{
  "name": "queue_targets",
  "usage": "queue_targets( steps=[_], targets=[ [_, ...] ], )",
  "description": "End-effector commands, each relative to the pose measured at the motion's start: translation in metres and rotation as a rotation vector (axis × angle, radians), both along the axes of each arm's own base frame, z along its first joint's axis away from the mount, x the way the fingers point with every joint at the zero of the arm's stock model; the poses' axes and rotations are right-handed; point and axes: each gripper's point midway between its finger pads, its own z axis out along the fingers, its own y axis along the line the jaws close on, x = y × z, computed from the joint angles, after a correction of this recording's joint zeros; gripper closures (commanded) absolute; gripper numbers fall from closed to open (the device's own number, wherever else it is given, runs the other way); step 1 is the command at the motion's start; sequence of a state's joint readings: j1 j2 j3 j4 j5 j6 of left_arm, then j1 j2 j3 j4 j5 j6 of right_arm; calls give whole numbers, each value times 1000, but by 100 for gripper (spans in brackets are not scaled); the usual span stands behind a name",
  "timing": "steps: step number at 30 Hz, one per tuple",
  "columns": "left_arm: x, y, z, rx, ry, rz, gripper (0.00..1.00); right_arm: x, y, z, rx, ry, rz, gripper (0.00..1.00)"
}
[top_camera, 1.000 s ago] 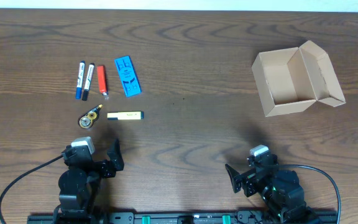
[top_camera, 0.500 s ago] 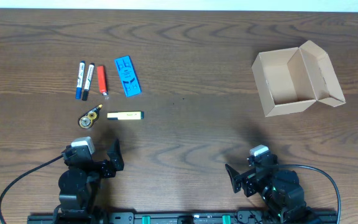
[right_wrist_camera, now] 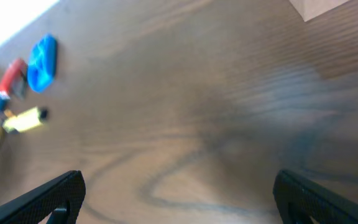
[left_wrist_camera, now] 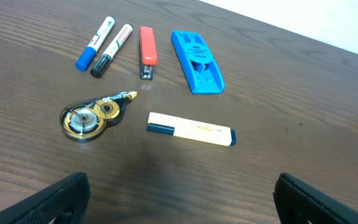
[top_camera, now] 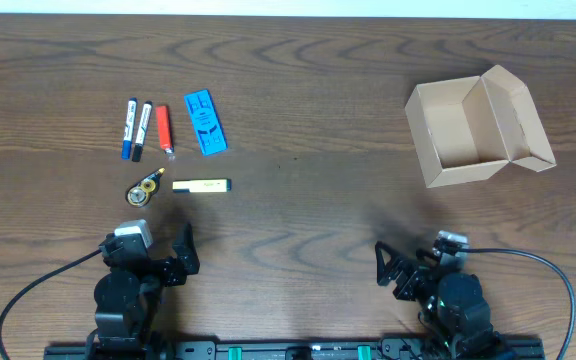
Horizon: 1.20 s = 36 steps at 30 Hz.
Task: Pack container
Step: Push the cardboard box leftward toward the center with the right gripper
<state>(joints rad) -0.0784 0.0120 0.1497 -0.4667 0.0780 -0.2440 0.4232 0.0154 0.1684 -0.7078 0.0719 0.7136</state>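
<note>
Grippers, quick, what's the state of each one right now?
Left gripper: open, holding nothing.
Right gripper: open, holding nothing.

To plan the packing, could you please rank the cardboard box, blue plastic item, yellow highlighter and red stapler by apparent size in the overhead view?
1. Cardboard box
2. Blue plastic item
3. Yellow highlighter and red stapler: too alike to rank.

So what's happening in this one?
Packing hasn't started. The cardboard box sits open and empty on the right. A blue marker, a black marker, a red stapler, a blue plastic piece, a correction tape and a yellow highlighter lie grouped on the left. The left fingers and right fingers are open, holding nothing.
</note>
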Motion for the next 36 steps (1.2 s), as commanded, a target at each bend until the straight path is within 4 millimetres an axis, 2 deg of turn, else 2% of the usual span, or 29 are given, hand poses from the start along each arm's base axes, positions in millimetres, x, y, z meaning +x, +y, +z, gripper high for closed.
queue_targets(
  steps=[1,6,9,14,17,21,27,31,36],
  targets=[
    [0,3,-6,-7,8,20,5,4,6,8,139,4,-54,1],
    [0,3,-6,-7,8,20,5,15,11,34,175,-107,-36,1],
    [0,3,-6,-7,8,20,5,21,11,43,183,-140,-45,1],
    [0,3,-6,-7,8,20,5,31,-4,47,139,-89,-133,1],
    [0,3,-6,-7,8,20,5,42,-17,61,115,-45,-203,1],
    [0,3,-6,-7,8,20,5,63,-43,82,59,51,-328,1],
    [0,3,-6,-7,8,20,5,91,-87,99,-31,234,-472,1],
    [0,3,-6,-7,8,20,5,104,-116,93,-39,357,-572,1],
    [0,3,-6,-7,8,20,5,110,-149,66,0,510,-703,1]
  ],
)
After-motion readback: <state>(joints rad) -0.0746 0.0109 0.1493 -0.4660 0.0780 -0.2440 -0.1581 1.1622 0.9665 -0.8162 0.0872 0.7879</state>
